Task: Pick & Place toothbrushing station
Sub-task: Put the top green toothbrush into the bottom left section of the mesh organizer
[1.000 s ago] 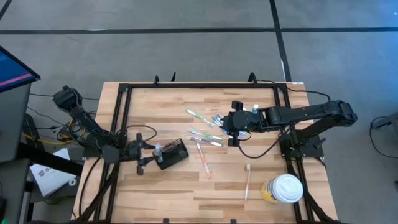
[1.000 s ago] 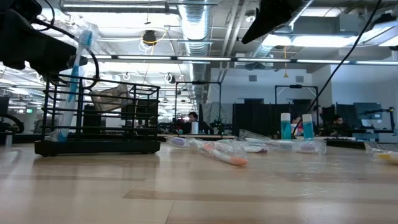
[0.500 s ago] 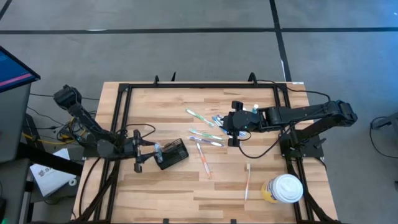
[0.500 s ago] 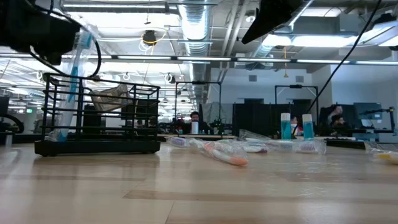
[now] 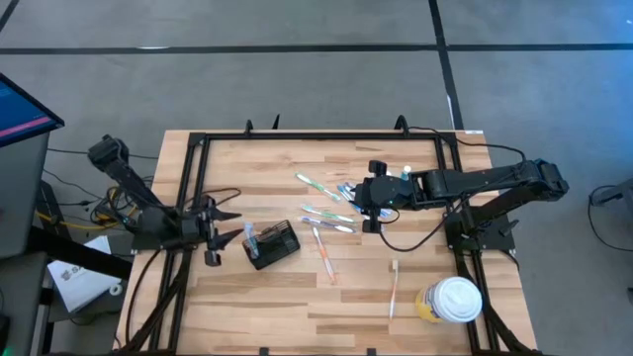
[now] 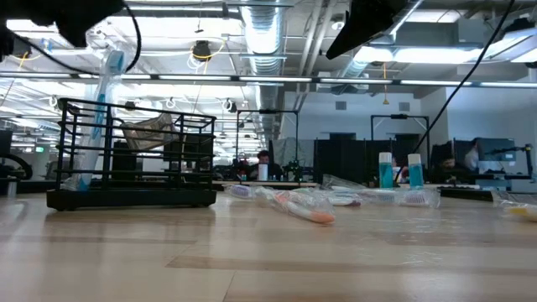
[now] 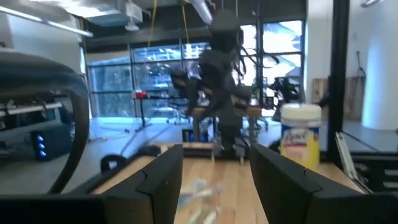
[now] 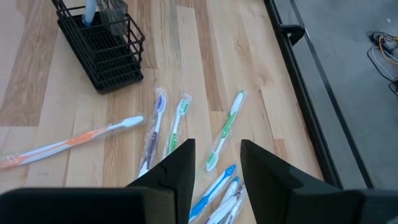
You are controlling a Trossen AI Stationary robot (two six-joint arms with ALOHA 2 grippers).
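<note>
Now the left gripper [image 5: 226, 235] hangs at the tabletop's [image 5: 396, 316] nine o'clock side, its fingers partly open with nothing between them, just clear of the toothbrushing station [image 5: 273, 243]. That small black wire holder stands upright on the wood, a little toward seven o'clock of centre, with a wrapped blue-handled toothbrush [image 6: 102, 101] standing in the end nearest the left gripper. Over to the right gripper [image 5: 364, 210]: it hovers just three o'clock of centre, above a scatter of wrapped toothbrushes [image 5: 327, 210], fingers parted partway and gripping nothing. From the right wrist view, green, purple and blue brushes lie just ahead of the fingertips, and an orange toothbrush [image 8: 68, 144] lies flat between them and the station. One more toothbrush [image 5: 394, 288] lies by itself toward five o'clock, beside a white-lidded yellow cup [image 5: 450, 301] at the tabletop's five o'clock corner.
</note>
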